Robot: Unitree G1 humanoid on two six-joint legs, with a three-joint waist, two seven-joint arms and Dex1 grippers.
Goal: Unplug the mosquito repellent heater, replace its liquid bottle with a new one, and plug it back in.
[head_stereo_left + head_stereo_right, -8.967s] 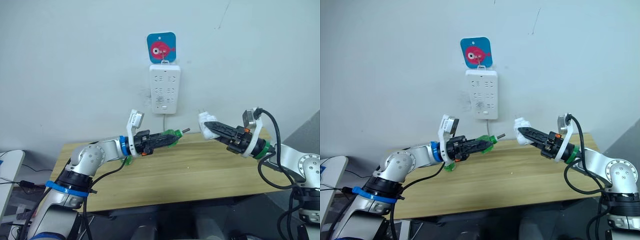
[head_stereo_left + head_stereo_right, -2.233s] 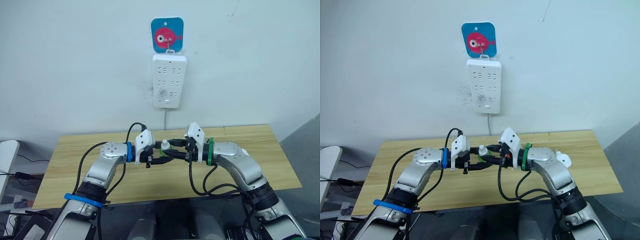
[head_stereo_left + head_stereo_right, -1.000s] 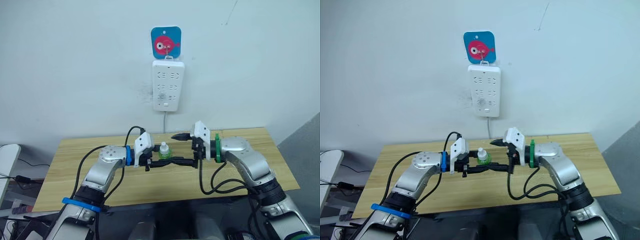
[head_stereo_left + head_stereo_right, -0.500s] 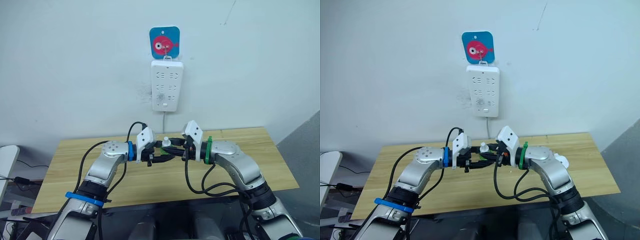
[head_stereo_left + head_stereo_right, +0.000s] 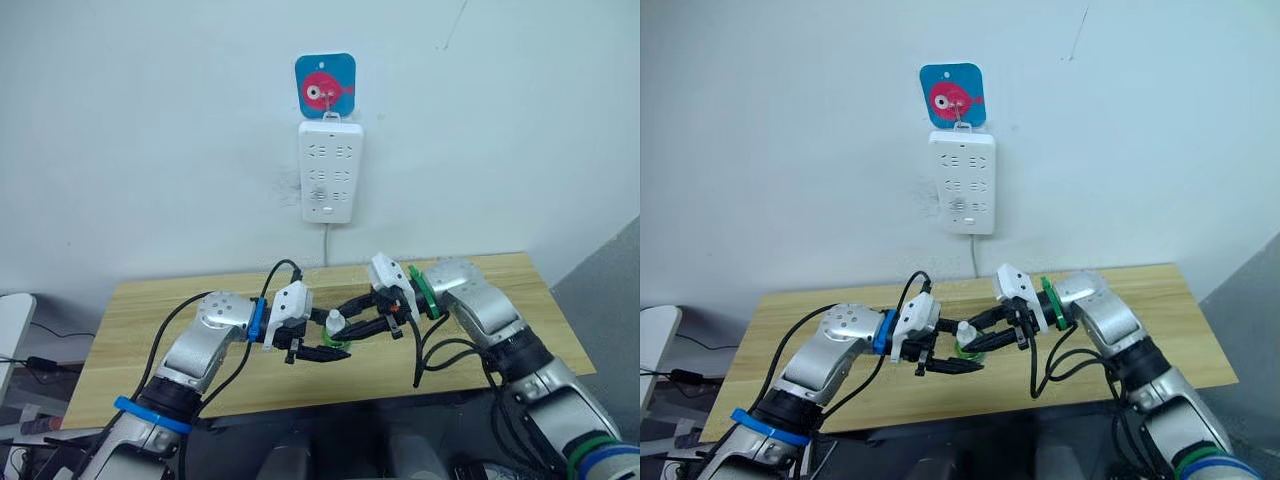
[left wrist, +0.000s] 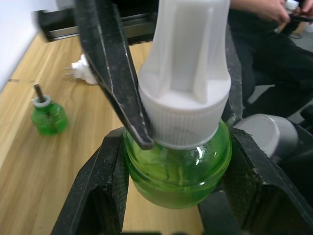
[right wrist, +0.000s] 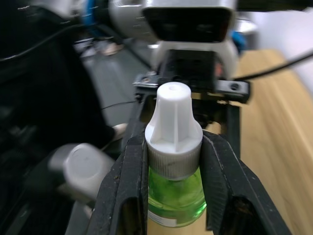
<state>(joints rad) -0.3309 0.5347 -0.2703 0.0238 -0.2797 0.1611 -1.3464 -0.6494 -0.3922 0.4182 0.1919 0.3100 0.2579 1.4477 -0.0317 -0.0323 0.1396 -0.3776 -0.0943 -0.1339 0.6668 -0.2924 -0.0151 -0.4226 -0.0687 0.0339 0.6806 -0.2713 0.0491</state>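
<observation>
A green liquid bottle (image 6: 177, 172) with a white ribbed cap (image 7: 173, 131) hangs well above the wooden table (image 5: 160, 330). My left gripper (image 5: 334, 347) is shut on its green body. From the other side my right gripper (image 5: 347, 320) is opening around the cap, a black finger (image 7: 128, 182) on each flank. Another green bottle (image 6: 48, 117), uncapped with a brown wick, stands on the table. The white mosquito repellent heater (image 6: 83, 73) lies unplugged on the table beyond it, prongs showing.
A white power strip (image 5: 331, 172) hangs on the wall under a blue fish sticker (image 5: 324, 87), its cord dropping behind the table. A person's hands (image 6: 264, 9) show past the table's edge in the left wrist view.
A second ago my right gripper was shut on the cap; it is now opening. Both grippers and the bottle now sit a little lower and nearer the front edge.
</observation>
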